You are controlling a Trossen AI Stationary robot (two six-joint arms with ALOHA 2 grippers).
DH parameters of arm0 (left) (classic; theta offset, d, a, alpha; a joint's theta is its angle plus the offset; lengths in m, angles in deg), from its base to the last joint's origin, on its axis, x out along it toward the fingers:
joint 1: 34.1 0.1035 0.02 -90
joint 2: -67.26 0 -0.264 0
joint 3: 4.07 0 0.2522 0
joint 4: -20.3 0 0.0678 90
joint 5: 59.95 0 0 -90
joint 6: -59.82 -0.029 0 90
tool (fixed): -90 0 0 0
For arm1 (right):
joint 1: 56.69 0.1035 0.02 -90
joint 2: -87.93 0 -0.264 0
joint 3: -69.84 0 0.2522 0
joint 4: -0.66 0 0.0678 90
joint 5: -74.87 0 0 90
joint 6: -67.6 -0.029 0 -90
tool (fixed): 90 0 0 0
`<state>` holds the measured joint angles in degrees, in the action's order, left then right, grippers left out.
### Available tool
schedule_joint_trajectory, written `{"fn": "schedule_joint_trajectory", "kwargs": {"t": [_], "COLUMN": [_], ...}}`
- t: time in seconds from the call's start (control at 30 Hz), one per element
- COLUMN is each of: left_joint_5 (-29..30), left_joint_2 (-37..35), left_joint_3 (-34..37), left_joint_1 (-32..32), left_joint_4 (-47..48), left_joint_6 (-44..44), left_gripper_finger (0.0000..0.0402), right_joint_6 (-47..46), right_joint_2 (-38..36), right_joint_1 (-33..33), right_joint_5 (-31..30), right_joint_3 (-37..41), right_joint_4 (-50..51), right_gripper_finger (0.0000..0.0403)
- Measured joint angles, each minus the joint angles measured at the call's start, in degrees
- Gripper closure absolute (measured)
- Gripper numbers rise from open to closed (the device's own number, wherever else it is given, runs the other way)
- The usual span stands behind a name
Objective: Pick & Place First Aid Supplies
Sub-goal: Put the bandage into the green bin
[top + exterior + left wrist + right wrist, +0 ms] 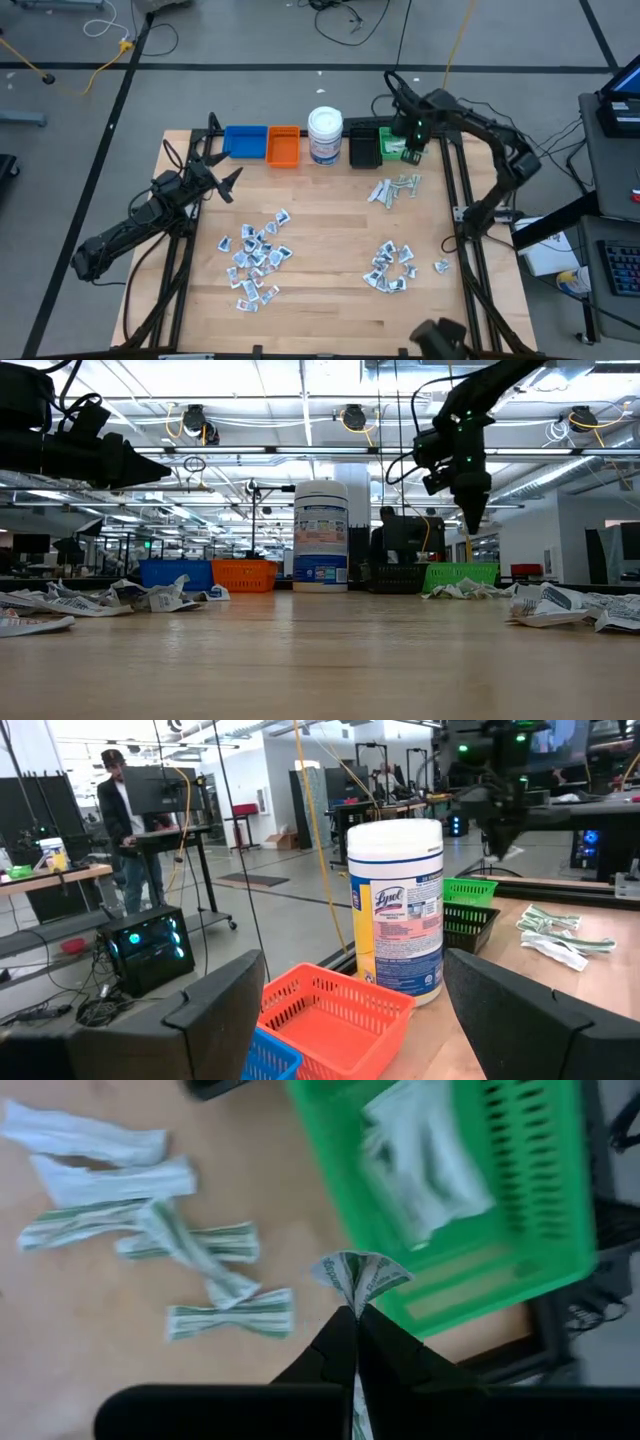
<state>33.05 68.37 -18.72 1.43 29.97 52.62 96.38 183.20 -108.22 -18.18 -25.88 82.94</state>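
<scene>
Most of the first aid supplies (258,258) are still scattered in three clusters across the table (330,215), and only a few lie in the green bin (480,1190) by its far edge. The right gripper (352,1320) hangs beside that bin, jaws clamped on a green-and-white packet (360,1275). The left gripper (225,178) waits near the far left corner, jaws apart and empty.

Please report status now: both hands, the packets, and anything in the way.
Right hand shut on a green-striped packet, above the green bin. Left hand open, waiting near the blue bin. Path clear.
</scene>
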Motion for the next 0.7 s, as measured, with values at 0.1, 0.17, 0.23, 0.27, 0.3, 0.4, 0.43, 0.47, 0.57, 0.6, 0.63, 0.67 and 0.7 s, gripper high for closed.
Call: {"fn": "schedule_joint_trajectory", "kwargs": {"t": [0.1, 0.17, 0.23, 0.27, 0.3, 0.4, 0.43, 0.47, 0.57, 0.6, 0.63, 0.67, 0.7], "left_joint_5": [0.0, 0.0, 0.0, 0.0, 0.0, 0.0, 0.0, 0.0, 0.0, 0.0, 0.0, 0.0, 0.0], "left_joint_2": [0.0, 0.0, 0.0, 0.0, 0.0, 0.0, 0.0, 0.0, 0.0, 0.0, 0.0, 0.0, 0.0], "left_joint_3": [0.0, 0.0, 0.0, 0.0, 0.0, 0.0, 0.0, 0.0, 0.0, 0.0, 0.0, 0.0, 0.0], "left_joint_1": [0.0, 0.0, 0.0, 0.0, 0.0, 0.0, 0.0, 0.0, 0.0, 0.0, 0.0, 0.0, 0.0], "left_joint_4": [0.0, 0.0, 0.0, 0.0, 0.0, 0.0, 0.0, 0.0, 0.0, 0.0, 0.0, 0.0, 0.0], "left_joint_6": [0.0, 0.0, 0.0, 0.0, 0.0, 0.0, 0.0, 0.0, 0.0, 0.0, 0.0, 0.0, 0.0], "left_gripper_finger": [0.0092, 0.0091, 0.0091, 0.0091, 0.0092, 0.0091, 0.0092, 0.0091, 0.0091, 0.0091, 0.0092, 0.0092, 0.0091], "right_joint_6": [2.5, 3.7, 4.0, 4.1, 4.1, 4.7, 4.7, 4.8, 4.9, 4.9, 5.0, 5.2, 5.4], "right_joint_2": [3.0, 4.8, 6.5, 7.1, 7.7, 8.9, 9.4, 9.8, 10.4, 10.5, 10.6, 10.6, 10.6], "right_joint_1": [-1.8, -2.4, -3.2, -3.6, -3.9, -4.5, -4.5, -4.5, -4.4, -4.3, -4.2, -4.2, -4.2], "right_joint_5": [-0.2, -0.2, -0.1, 0.1, 0.1, 0.2, 0.1, 0.1, 0.1, 0.2, 0.2, 0.2, 0.3], "right_joint_3": [-3.5, -5.8, -7.5, -8.0, -8.5, -9.1, -9.1, -9.0, -8.3, -8.0, -7.7, -7.2, -6.8], "right_joint_4": [-0.1, -0.2, -0.4, -0.8, -1.1, -1.4, -1.6, -1.7, -4.7, -5.8, -6.6, -7.6, -8.4], "right_gripper_finger": [0.0403, 0.0403, 0.0403, 0.0403, 0.0403, 0.0403, 0.0403, 0.0403, 0.0403, 0.0403, 0.0403, 0.0403, 0.0403]}}
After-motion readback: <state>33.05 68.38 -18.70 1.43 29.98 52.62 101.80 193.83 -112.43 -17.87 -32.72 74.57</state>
